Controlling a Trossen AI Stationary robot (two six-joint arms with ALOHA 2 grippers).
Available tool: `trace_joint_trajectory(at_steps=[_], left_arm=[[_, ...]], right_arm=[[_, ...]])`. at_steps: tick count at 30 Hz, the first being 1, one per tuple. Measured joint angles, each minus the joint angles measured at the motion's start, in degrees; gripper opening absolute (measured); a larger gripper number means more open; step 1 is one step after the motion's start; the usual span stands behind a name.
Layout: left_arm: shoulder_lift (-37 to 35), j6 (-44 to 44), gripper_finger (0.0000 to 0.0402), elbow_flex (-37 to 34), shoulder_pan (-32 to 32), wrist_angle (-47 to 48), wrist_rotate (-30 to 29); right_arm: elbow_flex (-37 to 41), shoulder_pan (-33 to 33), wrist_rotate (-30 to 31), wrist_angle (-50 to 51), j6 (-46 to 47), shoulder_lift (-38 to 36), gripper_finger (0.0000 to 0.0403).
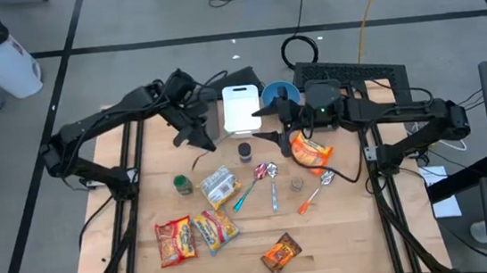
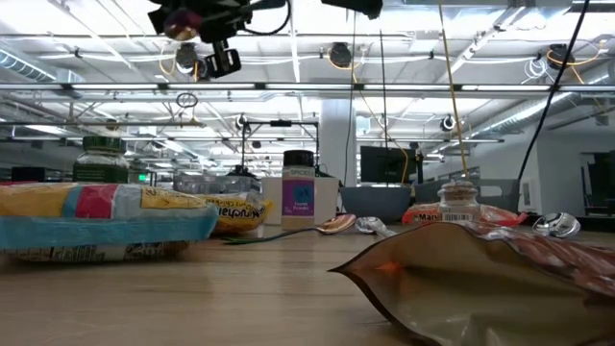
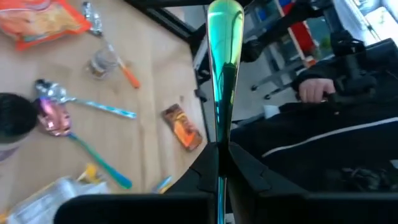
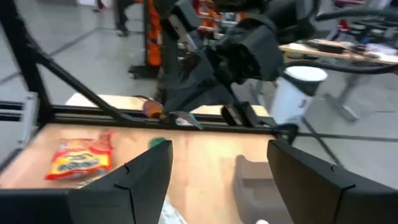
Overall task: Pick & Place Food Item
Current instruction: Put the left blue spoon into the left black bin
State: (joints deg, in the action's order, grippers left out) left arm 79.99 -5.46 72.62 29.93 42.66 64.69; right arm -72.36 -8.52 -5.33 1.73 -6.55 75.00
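Several food packets lie flat on the wooden table: an orange bag, two yellow-red packets, a white pack and a brown one. No gripper touches them. My left gripper hangs above the table's far left part, shut on an iridescent green utensil. My right gripper stands open and empty, high over the far middle, facing the left arm. My left gripper pinches the iridescent utensil between its two fingers, on the narrow part of the handle. The handle runs on ahead along the fingers, and its wide rounded end is free. The utensil is lifted clear of the table. Its other end is hidden by the gripper.
Spoons and an orange-handled one lie mid-table among a green jar, a purple jar and a small jar. A white cutting board and a blue bowl sit at the far edge.
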Motion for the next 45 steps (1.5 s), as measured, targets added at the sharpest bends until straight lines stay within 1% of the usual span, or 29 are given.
trace_joint_trajectory(at_steps=[5, 8, 11, 14, 20, 23, 27, 32, 39, 45], left_arm=[[0.19, -6.70, 0.0011, -0.02, -2.68, -9.07, 2.86], [0.99, -12.29, 0.0011, -0.04, -3.76, -14.72, 3.46], [2.15, -17.09, 0.0015, -0.04, -4.14, -19.83, 5.38], [3.87, -20.97, 0.0016, -0.04, -4.32, -22.97, 7.30], [6.65, -25.38, 0.0011, -0.04, -4.58, -26.93, 9.53], [7.95, -27.55, 0.0017, -0.05, -4.95, -29.39, 10.16], [8.97, -30.67, 0.0016, -0.07, -5.78, -33.59, 12.04], [9.06, -33.05, 0.0011, -0.07, -6.39, -37.31, 12.36], [9.07, -35.17, 0.0023, -0.07, -6.44, -37.43, 12.41], [9.07, -35.19, 0.0011, -0.07, -6.44, -37.38, 12.39]], right_arm=[[0.00, -0.05, -2.37, -0.71, -0.70, -0.04, 0.0256], [0.02, 0.35, -3.82, -0.16, -0.89, 0.01, 0.0256], [0.02, 1.15, -3.95, -0.53, -2.06, -0.01, 0.0256], [0.02, 2.02, -3.95, -0.58, -3.17, 0.01, 0.0256], [0.02, 3.16, -3.93, -0.60, -3.56, 0.01, 0.0256], [0.02, 3.40, -3.81, -0.62, -3.80, 0.01, 0.0256], [0.04, 3.40, -3.81, -0.52, -3.82, 0.01, 0.0256], [0.04, 3.40, -3.77, -0.32, -4.26, 0.01, 0.0254], [0.04, 3.40, -3.91, -0.21, -4.69, 0.01, 0.0222], [0.07, 3.40, -3.95, -0.31, -4.67, 0.01, 0.0186]])
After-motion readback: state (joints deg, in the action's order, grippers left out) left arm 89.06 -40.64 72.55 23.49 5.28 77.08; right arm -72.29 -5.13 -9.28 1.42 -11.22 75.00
